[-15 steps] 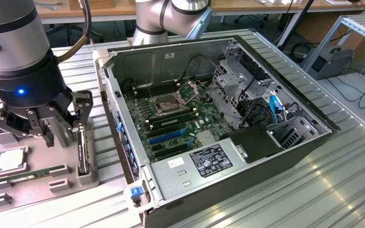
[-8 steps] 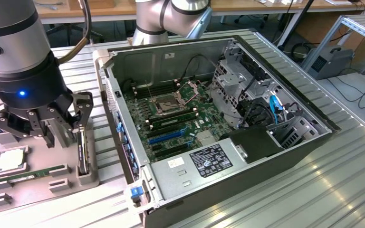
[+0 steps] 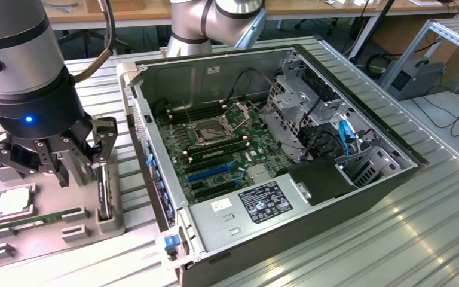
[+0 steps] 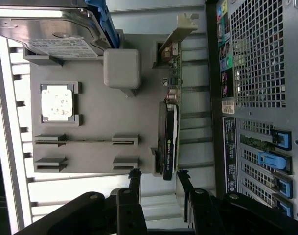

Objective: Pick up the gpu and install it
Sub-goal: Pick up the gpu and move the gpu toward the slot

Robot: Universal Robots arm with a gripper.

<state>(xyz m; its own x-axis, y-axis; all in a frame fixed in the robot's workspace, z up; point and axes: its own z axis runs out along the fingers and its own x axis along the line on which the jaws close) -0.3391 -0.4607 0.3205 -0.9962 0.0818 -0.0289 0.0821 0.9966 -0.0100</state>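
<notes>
gpu (image 4: pixel 169 139) stands on edge in a slot of grey holder tray (image 4: pixel 97 117), prob so fingers can straddle it. Gripper (image 4: pixel 157 177) part open, empty, hovering near gpu's end; pc case (image 3: pixel 317 230) at the exterior view's right

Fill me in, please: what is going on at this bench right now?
A robot arm's gripper hangs over a gray parts tray beside an open computer case, jaws open and lined up with the gpu. The gpu stands on edge in its tray slot. Nothing is gripped yet, so it has not been installed.
</notes>
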